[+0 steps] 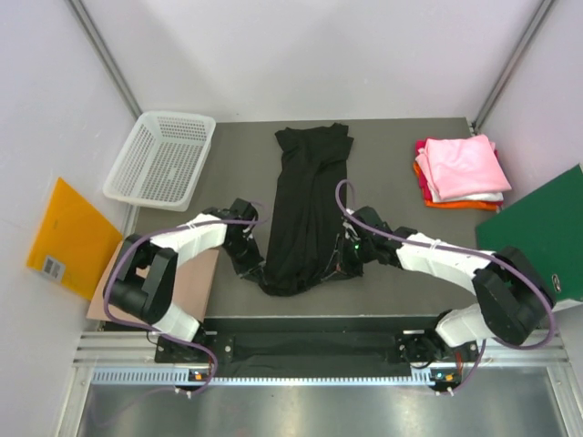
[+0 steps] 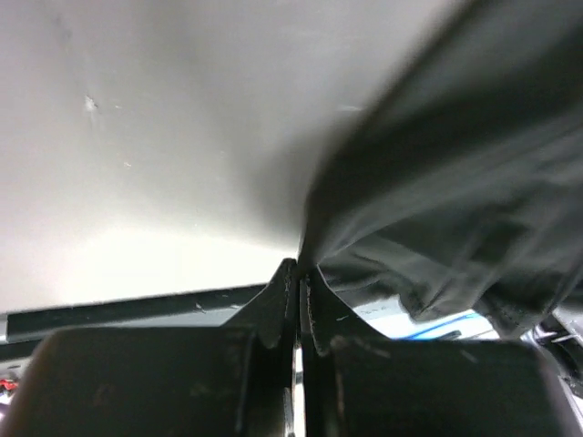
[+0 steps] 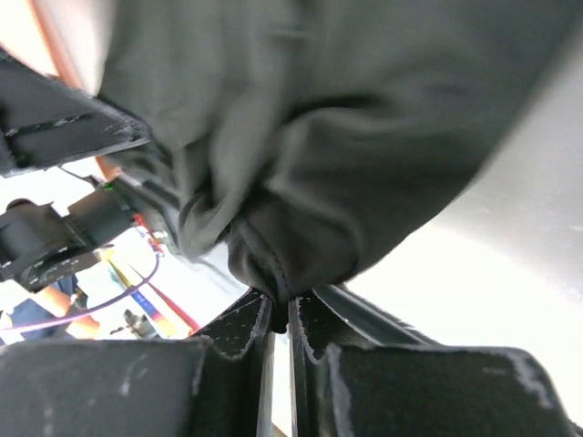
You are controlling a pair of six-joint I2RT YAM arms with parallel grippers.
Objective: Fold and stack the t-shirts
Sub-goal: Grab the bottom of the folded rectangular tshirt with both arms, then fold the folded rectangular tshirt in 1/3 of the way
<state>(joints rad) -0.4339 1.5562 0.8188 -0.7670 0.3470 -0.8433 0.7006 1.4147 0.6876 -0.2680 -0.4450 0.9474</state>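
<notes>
A black t-shirt lies lengthwise down the middle of the table, folded into a narrow strip, with its near end lifted. My left gripper is shut on the near left corner of the black cloth. My right gripper is shut on the near right corner, a bunched fold of the same cloth. A stack of folded tees, pink on top of white, orange and red ones, sits at the far right.
A white mesh basket stands at the far left. A green folder lies at the right edge. A yellow envelope and a brown board lie at the left.
</notes>
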